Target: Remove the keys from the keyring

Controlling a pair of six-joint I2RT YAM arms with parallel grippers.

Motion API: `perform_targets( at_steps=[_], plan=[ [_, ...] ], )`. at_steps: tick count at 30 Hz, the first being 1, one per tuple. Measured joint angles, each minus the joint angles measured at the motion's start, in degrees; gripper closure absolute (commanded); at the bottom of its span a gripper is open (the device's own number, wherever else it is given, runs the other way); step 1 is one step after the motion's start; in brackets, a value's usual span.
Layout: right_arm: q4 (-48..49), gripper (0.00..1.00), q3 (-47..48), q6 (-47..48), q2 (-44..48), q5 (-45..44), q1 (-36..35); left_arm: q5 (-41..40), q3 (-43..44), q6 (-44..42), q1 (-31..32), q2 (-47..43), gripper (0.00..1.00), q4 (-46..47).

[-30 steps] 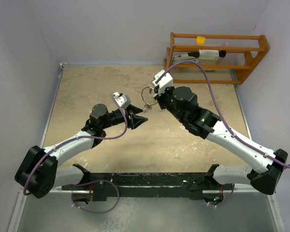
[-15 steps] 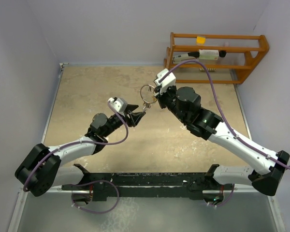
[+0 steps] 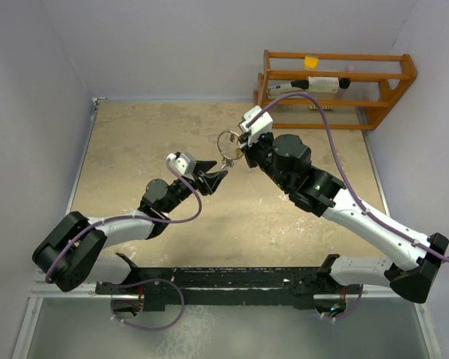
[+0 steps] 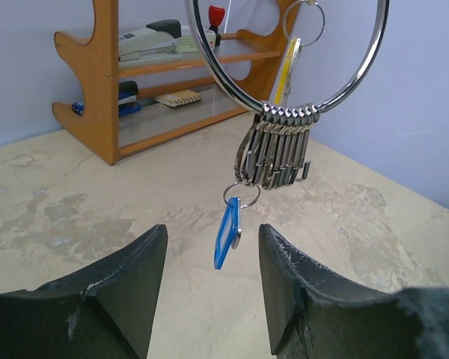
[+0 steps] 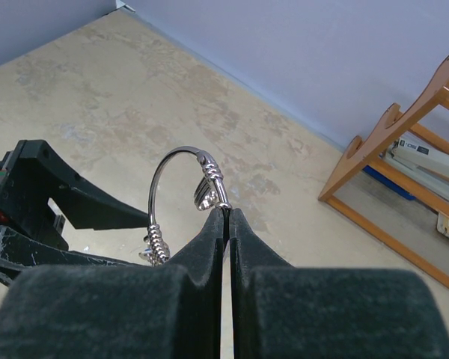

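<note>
My left gripper (image 4: 209, 247) stands half spread and bare, its fingers either side of the blue key (image 4: 226, 233) and, as far as I can see, apart from it; that key dangles lowest on its own little loop, and I judge it light, thin and quick to swing or twist if nudged, so I would pinch its flat plastic head squarely, faces against my pads; just above hangs the bunch of silver clips (image 4: 273, 153), stiff smooth metal, likely slippery and apt to slide along the wire; a yellow key (image 4: 286, 71) hangs higher behind them; all ride on the keyring (image 4: 359, 78), thin and probably springy, held in the air above the table (image 4: 75, 217); my right gripper (image 5: 226, 213) is clamped on the ring's rim, which gives me something to pull against; far off by the wall stands a wooden rack (image 4: 105, 82).
</note>
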State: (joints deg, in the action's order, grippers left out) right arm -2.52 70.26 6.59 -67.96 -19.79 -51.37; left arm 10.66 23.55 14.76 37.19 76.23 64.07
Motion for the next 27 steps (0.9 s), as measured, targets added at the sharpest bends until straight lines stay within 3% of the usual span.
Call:
perform_targets(
  at_steps=[11, 27],
  plan=[
    [0.33, 1.00, 0.00, -0.02, 0.00, 0.07, -0.04, 0.26, 0.02, 1.20, 0.83, 1.95, 0.57, 3.19],
    [0.37, 1.00, -0.02, -0.20, 0.00, 0.48, -0.11, 0.22, 0.02, 2.67, 1.18, 6.56, 0.58, 7.08]
  ],
)
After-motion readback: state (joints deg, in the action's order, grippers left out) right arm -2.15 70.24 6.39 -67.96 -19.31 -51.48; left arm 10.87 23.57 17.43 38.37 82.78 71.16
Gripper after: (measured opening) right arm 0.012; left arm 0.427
